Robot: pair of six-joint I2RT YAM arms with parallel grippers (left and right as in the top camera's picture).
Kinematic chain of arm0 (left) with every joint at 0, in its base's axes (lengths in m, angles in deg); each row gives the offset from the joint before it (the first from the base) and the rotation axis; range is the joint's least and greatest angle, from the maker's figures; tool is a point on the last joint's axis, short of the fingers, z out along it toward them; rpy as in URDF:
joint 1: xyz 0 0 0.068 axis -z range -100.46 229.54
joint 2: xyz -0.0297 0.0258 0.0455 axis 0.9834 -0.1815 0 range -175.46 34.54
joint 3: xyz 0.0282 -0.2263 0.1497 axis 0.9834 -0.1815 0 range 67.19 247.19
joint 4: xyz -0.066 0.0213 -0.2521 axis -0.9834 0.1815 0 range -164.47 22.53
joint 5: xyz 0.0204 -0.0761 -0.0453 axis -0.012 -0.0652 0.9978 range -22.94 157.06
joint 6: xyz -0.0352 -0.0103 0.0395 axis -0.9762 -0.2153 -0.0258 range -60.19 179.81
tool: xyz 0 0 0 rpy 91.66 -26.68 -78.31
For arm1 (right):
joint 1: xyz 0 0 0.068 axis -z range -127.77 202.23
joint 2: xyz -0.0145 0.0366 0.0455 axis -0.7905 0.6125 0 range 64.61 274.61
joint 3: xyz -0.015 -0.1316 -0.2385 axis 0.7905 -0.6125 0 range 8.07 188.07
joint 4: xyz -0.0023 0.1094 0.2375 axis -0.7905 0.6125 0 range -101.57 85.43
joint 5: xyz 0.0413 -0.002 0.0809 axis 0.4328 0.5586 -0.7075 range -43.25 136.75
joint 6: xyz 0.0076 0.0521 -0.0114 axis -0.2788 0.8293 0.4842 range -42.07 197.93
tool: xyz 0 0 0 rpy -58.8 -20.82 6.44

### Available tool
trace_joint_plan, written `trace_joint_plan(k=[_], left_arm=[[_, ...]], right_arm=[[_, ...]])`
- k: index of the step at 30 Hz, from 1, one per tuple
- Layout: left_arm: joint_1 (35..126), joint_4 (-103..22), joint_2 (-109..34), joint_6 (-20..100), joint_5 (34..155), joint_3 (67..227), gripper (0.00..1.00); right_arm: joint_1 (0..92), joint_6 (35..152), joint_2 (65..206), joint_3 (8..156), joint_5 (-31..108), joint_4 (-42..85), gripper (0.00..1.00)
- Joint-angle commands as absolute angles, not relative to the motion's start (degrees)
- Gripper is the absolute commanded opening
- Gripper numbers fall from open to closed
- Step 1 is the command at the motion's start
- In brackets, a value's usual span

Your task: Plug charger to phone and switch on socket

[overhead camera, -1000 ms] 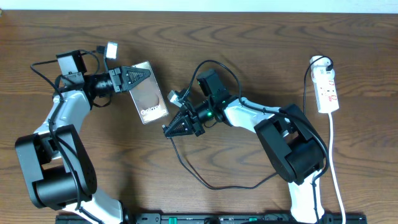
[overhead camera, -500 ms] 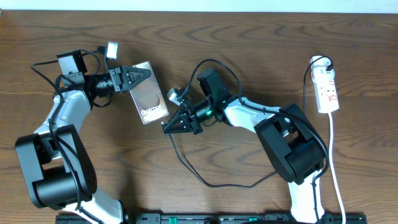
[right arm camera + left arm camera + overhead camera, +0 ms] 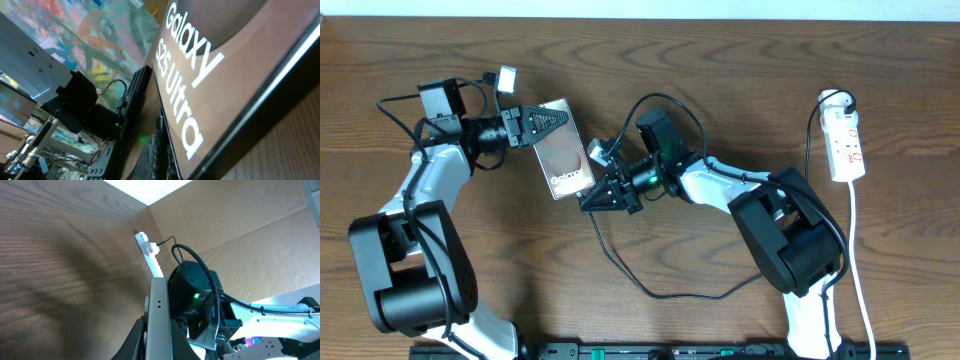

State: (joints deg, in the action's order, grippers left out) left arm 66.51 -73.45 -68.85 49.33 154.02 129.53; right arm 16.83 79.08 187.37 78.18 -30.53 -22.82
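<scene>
Brown wood table [image 3: 720, 60], seen from above. At centre-left, phone [image 3: 563, 155], pinched along its top edge by left gripper [image 3: 556, 118], clamped tight on it, likely to steady it and offer up the bottom edge. Just beside that bottom edge, right gripper [image 3: 590, 203], pressed together, apparently nipping the charger [image 3: 650, 292] by its plug end, though too small here to be sure. Slack black loop lying toward the table's near edge. Far right, socket [image 3: 846, 145], well apart from both arms, not yet dealt with.

From left wrist: phone's grey edge straight up between the jaws, right arm [image 3: 192, 292] close behind it, socket small beyond, cardboard wall [image 3: 240, 225] at back.

From right wrist: phone's face filling the view, white "Galaxy S25 Ultra" lettering very near, probably angled so as to line up with the port. Plug tip in sight at the fingertips.
</scene>
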Motion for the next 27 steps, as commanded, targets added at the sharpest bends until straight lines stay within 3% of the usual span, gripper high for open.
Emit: trace_joint_plan(k=[1,27], left_arm=[[67.1,-73.6,-68.5,48.9,157.1,130.2,0.08],[67.1,-75.9,-68.5,48.7,157.0,130.2,0.07]], right_arm=[[15.7,79.6,187.6,78.6,-30.7,-23.4,0.01],[14.8,81.0,187.6,78.6,-31.4,-26.8,0.01]])
